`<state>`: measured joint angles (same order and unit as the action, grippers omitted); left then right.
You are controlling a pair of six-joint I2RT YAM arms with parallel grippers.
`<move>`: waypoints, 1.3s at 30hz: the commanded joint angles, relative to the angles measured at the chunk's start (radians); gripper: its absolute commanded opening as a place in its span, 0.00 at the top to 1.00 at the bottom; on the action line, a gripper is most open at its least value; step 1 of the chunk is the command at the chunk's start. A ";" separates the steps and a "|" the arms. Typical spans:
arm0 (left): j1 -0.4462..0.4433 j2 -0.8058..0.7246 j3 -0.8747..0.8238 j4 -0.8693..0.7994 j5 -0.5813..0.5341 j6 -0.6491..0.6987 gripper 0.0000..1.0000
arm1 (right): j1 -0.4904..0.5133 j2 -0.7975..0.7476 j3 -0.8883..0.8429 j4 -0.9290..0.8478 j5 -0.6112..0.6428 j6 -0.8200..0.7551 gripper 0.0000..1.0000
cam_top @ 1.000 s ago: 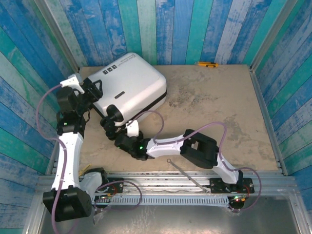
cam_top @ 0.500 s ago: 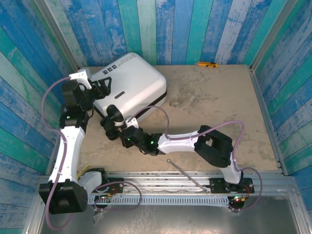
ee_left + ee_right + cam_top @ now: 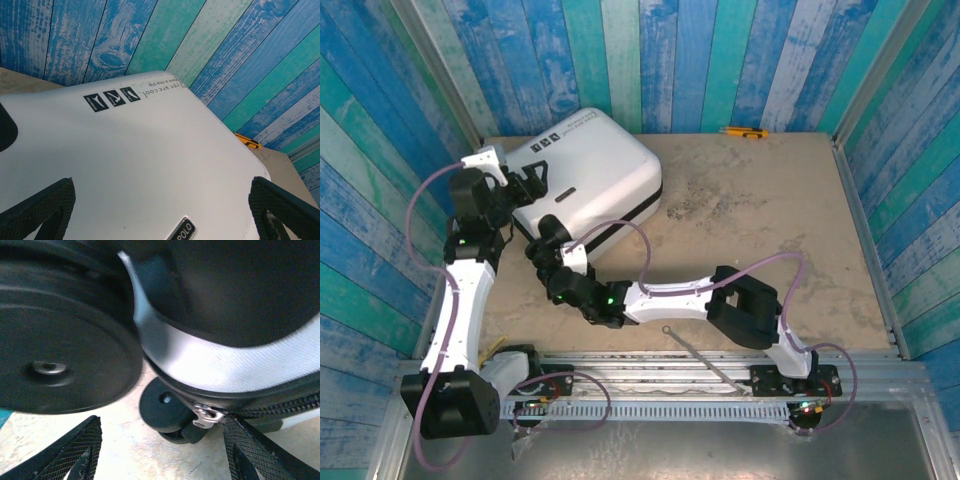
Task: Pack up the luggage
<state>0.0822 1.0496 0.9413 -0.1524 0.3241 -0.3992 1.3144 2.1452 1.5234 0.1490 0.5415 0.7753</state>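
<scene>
Near edge: thin metal rod [image 3: 698, 352] lying slantwise on the table [image 3: 770, 230], just ahead of the arm bases.
Right arm: low and leftward across the table, wrist aimed at the near corner of the luggage [image 3: 595, 165].
Right fingers [image 3: 252, 457]: spread apart, released, nothing between them but bare table; tips close to that corner, not touching it.
Big wheel [image 3: 60, 340]: black disc looming at left in the right wrist view, hub bolt in its middle.
Small wheel [image 3: 162, 407]: tucked under the shell's edge, low by the table, dead ahead of the gap between the fingers.
Zipper pull [image 3: 206, 416]: silver tab on the black zip line, right beside the small wheel.
Luggage: white hard-shell suitcase, shut, lying flat on the far left part of the table, wheels toward the near side, far corner close to the wall.
Left arm: up along the table's left side, wrist at the luggage's left edge.
Left fingers [image 3: 40, 207]: wide apart, released, one at each lower corner of the left wrist view, white shell spanning the gap; contact with the shell, cannot tell.
Shell marks [image 3: 111, 98]: three small black squares plus a line of print near the far corner; "POLO" badge [image 3: 184, 231] closer in.
Far edge: yellow-and-black pen-like object [image 3: 744, 131] at the foot of the wall, well apart from the luggage.
Backdrop: blue and green painted planks [image 3: 650, 60] on every side.
</scene>
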 commanded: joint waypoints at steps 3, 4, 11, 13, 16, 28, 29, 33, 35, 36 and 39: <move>0.004 0.012 -0.011 0.017 0.016 -0.002 0.07 | -0.009 0.090 0.078 -0.103 0.111 0.089 0.39; 0.004 0.012 -0.012 0.019 0.018 -0.001 0.06 | -0.009 0.098 0.087 -0.113 0.118 0.095 0.40; 0.005 0.024 -0.014 0.024 0.047 -0.006 0.08 | -0.022 0.113 0.092 -0.118 0.174 0.134 0.50; 0.007 0.027 -0.016 0.025 0.052 -0.009 0.09 | -0.022 0.116 0.085 -0.111 0.189 0.135 0.53; 0.008 0.032 -0.017 0.026 0.057 -0.012 0.09 | -0.014 0.123 0.084 -0.087 0.181 0.106 0.48; 0.017 0.044 -0.020 0.022 0.072 -0.015 0.10 | 0.013 0.096 0.017 -0.063 0.213 0.129 0.38; 0.018 0.044 -0.021 0.022 0.073 -0.015 0.10 | 0.020 0.089 0.003 -0.061 0.227 0.131 0.38; 0.023 0.047 -0.022 0.025 0.080 -0.020 0.10 | 0.027 0.088 -0.015 -0.048 0.235 0.131 0.36; 0.023 0.049 -0.024 0.021 0.079 -0.020 0.11 | 0.026 0.094 -0.004 -0.048 0.234 0.128 0.34; 0.025 0.051 -0.023 0.017 0.079 -0.018 0.11 | 0.025 0.097 0.002 -0.044 0.233 0.127 0.33; 0.025 0.053 -0.025 0.011 0.076 -0.016 0.11 | 0.021 0.099 0.015 -0.007 0.230 0.097 0.31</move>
<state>0.1013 1.0882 0.9260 -0.1429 0.3866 -0.4198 1.3365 2.2326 1.5154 0.1165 0.7357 0.8864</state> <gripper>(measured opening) 0.890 0.682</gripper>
